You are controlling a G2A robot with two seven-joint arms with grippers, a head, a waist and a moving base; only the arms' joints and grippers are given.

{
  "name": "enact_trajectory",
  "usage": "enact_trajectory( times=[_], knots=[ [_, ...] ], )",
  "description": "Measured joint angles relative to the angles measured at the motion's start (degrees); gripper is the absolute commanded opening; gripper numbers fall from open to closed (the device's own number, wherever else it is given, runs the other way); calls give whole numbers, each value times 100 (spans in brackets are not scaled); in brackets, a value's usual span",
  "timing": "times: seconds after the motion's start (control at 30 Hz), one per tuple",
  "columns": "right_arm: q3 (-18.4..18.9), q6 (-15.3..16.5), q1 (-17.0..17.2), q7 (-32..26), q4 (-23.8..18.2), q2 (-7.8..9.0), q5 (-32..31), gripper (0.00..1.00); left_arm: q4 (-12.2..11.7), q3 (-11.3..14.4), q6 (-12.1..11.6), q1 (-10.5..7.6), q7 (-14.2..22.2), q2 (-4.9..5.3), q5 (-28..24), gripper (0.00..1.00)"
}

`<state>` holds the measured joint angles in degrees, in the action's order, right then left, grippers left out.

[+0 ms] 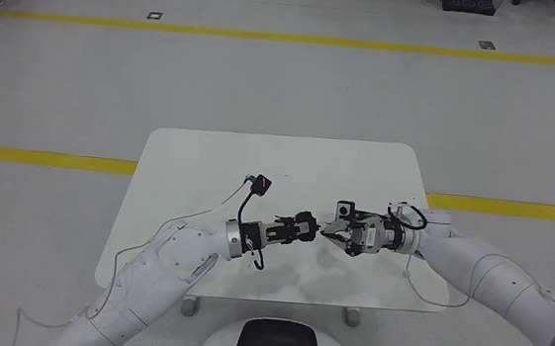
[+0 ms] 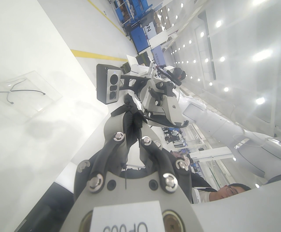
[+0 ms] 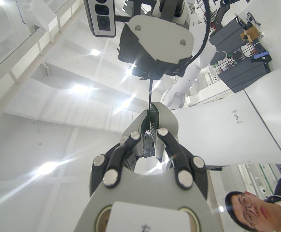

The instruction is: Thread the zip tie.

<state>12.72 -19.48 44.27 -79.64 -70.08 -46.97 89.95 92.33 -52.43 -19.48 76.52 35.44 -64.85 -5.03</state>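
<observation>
Two ends of zip tie [image 3: 150, 92] held mid-air above surface [image 1: 208, 167]: right tool [image 3: 151, 111] clamped on strap, left tool [image 2: 131, 118] clamped on other end; short straight span, likely to align tail with head.

a white table [image 1: 278, 163] with rounded corners stands on a pale grey floor [image 1: 285, 84]. two yellow lines cross the floor: one [image 1: 270, 36] well beyond the table, one [image 1: 40, 157] running under it (showing on both sides). two small dark floor plates [image 1: 155, 14] sit just past the far line. overhead, rows of round ceiling lights [image 2: 222, 58] glare white. blue panels [image 2: 138, 37] and dark cabinets [image 3: 241, 72] stand at the room's edges.
</observation>
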Motion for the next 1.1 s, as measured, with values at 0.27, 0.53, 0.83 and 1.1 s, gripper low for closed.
enact_trajectory(
  times=[0.27, 0.53, 0.83, 1.1],
  knots=[
    [28, 0, 41, 0, 86, -43, 0, 0, 0, 0, 0, 0, 0, 0, 0, 0],
    [42, 0, 66, 0, 113, -60, 0, 0, 0, 0, 0, 0, 0, 0, 0, 0],
    [78, 0, 121, 0, 160, -86, 0, 0, 0, 0, 0, 0, 0, 0, 0, 0],
    [87, 0, 135, 0, 183, -99, 0, 46, 0, 0, 0, 0, 0, 0, 0, 0]
  ],
)
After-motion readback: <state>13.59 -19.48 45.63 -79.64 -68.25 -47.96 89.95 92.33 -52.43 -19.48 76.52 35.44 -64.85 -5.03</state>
